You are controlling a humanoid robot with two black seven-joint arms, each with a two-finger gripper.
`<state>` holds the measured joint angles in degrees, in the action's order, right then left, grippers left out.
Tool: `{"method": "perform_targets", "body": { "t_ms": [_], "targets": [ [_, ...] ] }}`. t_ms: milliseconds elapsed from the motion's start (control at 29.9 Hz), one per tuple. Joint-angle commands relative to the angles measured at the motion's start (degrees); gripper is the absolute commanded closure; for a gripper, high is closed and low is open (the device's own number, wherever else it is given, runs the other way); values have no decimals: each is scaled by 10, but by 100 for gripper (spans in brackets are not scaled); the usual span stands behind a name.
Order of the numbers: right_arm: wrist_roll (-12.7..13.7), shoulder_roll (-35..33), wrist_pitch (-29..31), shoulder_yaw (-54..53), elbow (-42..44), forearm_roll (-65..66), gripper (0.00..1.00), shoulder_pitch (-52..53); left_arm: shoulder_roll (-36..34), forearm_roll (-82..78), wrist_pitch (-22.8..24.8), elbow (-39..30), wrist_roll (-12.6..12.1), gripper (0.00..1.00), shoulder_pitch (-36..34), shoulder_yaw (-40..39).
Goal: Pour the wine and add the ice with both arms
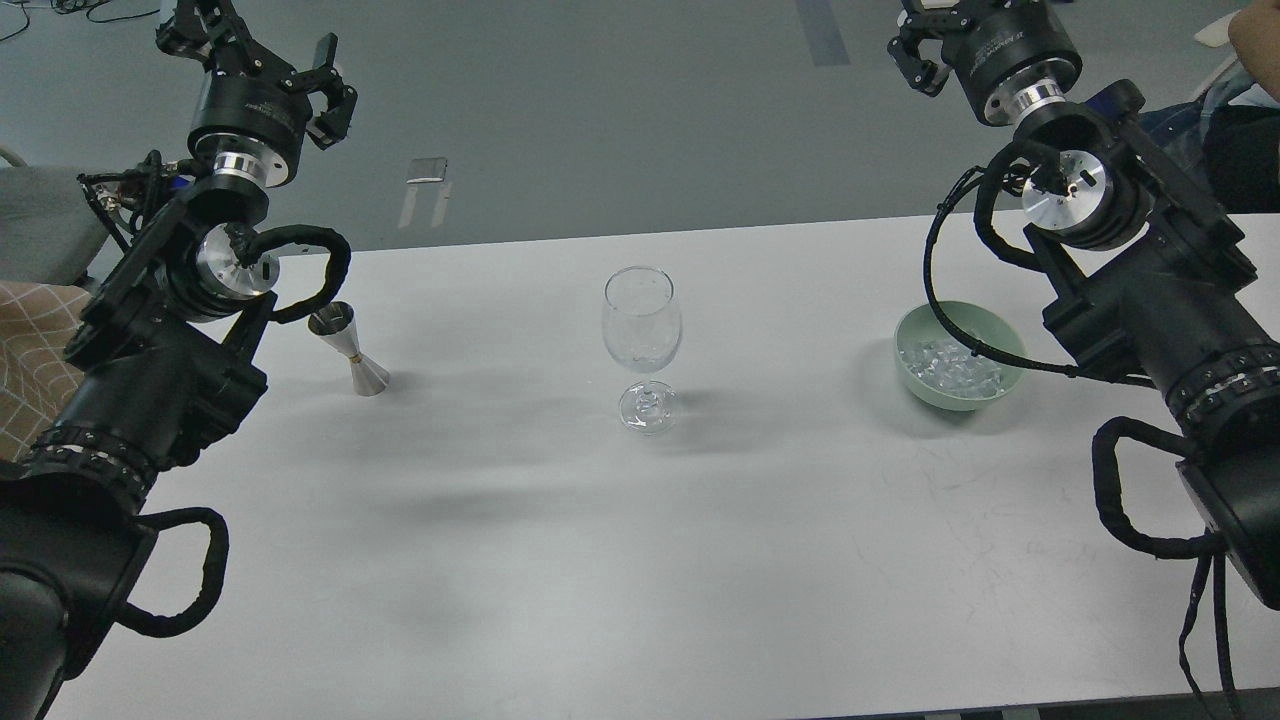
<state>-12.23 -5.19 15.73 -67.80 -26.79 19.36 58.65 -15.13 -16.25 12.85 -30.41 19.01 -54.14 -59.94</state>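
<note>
An empty clear stemmed glass stands upright at the table's middle. A steel jigger stands to its left, just beside my left arm; any wine in it cannot be seen. The ice is a heap of clear cubes in a green bowl on the right, partly behind my right arm's cable. My left gripper is raised beyond the table's far left edge, fingers spread, holding nothing. My right gripper is raised at the top right, partly cut off by the frame edge.
The white table spans the view, its far edge running behind the glass. A person's arm and clothing show at the far right. A patterned cushion lies at the left edge.
</note>
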Motion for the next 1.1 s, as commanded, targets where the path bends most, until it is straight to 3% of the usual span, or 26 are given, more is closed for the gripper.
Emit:
{"method": "perform_targets", "body": {
  "t_ms": [0,1069],
  "targets": [
    [-1,2,-1,-1,-2,0,0,-5,-2,0,2,0,-6,2,0,1],
    [2,-5,-2,0,-50,1,0,1,-8,-1,0,-12,-4,2,-14,1]
  ]
}}
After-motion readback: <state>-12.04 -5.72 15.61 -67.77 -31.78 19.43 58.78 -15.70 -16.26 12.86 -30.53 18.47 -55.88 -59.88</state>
